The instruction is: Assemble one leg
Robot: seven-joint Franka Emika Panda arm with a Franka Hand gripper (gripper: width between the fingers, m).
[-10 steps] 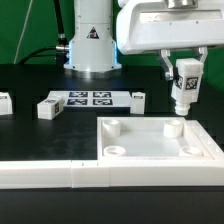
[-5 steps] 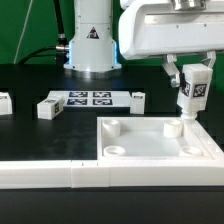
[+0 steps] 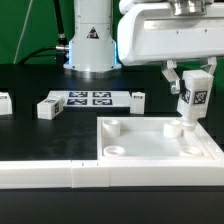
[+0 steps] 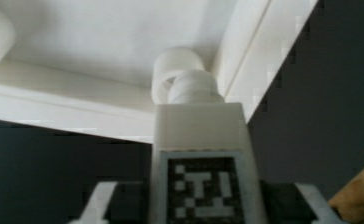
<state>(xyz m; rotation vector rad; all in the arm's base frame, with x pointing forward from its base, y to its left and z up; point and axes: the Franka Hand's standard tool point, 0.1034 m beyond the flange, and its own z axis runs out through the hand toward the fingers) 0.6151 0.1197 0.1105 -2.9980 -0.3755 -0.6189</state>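
- Exterior view: gripper clamped on the leg, which is tilted.
- Leg's lower end sits at the panel's near socket, on the exterior view's right; contact cannot be told.
- Wrist view: leg sits between the fingers.

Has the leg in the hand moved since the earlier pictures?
Yes. Against the white panel, the leg in the hand has gone lower and toward the exterior view's right, and its tilt is about the same.
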